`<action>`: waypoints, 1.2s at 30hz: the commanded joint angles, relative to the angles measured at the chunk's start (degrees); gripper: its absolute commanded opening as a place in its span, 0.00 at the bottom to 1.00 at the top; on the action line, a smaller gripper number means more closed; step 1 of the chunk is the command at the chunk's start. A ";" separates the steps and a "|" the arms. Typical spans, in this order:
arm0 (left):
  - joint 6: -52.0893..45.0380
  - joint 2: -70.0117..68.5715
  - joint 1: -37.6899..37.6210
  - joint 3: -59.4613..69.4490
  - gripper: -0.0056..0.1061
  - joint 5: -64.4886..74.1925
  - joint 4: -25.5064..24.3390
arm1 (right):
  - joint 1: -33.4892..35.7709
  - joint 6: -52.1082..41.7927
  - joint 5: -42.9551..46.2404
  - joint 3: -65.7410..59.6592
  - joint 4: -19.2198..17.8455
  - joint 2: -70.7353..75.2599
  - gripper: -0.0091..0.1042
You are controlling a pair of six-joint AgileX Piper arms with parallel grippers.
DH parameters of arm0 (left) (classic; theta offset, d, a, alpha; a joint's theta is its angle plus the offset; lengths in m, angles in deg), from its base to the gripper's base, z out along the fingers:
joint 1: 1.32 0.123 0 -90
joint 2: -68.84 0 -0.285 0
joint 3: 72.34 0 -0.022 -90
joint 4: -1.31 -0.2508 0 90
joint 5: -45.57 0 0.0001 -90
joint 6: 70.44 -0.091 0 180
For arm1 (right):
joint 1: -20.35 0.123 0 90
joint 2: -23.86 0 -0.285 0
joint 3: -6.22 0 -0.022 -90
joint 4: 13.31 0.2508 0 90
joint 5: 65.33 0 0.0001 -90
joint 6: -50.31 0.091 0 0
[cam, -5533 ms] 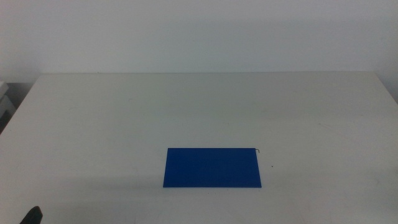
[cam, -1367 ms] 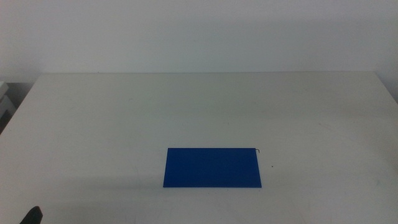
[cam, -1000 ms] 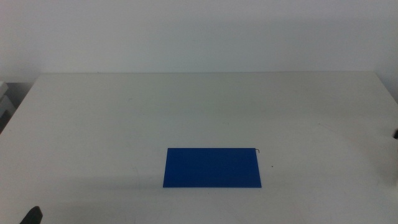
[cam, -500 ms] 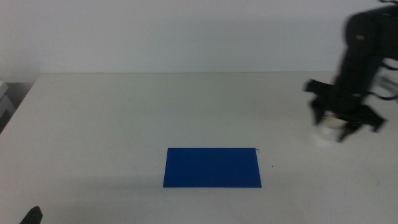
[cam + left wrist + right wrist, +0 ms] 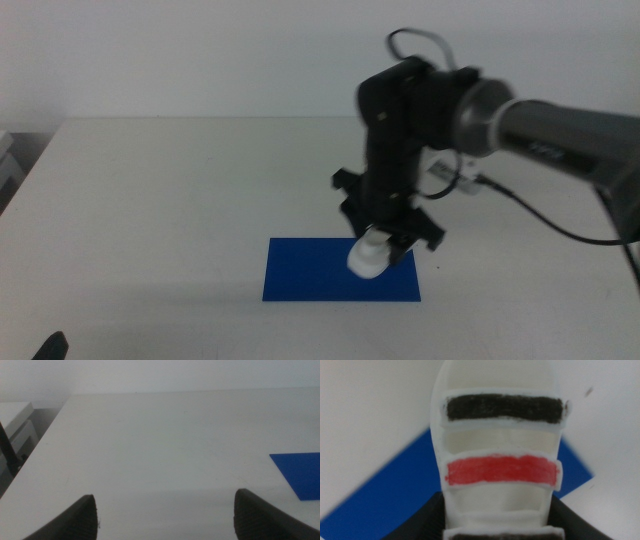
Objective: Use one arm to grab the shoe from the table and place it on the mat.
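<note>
We see the right arm (image 5: 520, 125), a thick black jointed limb with a smooth silver-grey band, reaching in over the off-white desk (image 5: 150, 200) and bending down above the mat (image 5: 310, 275). Its right gripper (image 5: 383, 240) hangs over the mat's right half, the jaws pinching the shoe (image 5: 369, 257) by its heel end, so that the rounded white toe points down at the blue surface; we cannot tell whether the toe touches the mat or hangs just above it. In the right wrist view the shoe (image 5: 497, 450) shows a chunky, matte white sole with a rounded front and flat straps across it: a fuzzy black one nearest the toe, then a red one, and another dark strap at the dark jaws. Beneath it lies the mat (image 5: 385, 495), a thin, flat, solid blue rectangle.

The left gripper (image 5: 165, 512) waits high over the bare desk well to the left of the mat, its jaws spread wide apart, their rounded tips finely textured
</note>
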 commanded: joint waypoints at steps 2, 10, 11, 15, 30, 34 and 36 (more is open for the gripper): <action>0.31 -0.74 -0.24 0.40 0.89 -4.58 0.45 | 1.81 0.52 -2.55 3.58 -1.16 1.44 0.05; 0.31 -0.74 -0.24 0.40 0.89 -4.58 0.45 | 3.55 -14.58 -2.95 4.05 -3.90 0.98 0.05; 0.31 -0.74 -0.24 0.40 0.89 -4.58 0.45 | 3.55 -18.18 -3.22 4.05 -4.18 0.98 0.05; 0.31 -0.74 -0.24 0.40 0.89 -4.58 0.45 | 3.55 -33.75 -6.43 4.05 -4.33 0.98 0.05; 0.31 -0.74 -0.24 0.40 0.89 -4.58 0.45 | 3.55 -79.73 -5.53 4.05 -4.96 0.98 0.05; 0.31 -0.74 -0.24 0.40 0.89 -4.58 0.45 | 3.55 -80.25 -5.57 4.05 -5.29 0.98 0.05; 0.31 -0.74 -0.24 0.40 0.89 -4.58 0.45 | 3.42 -80.25 -5.57 4.05 -5.44 0.98 0.05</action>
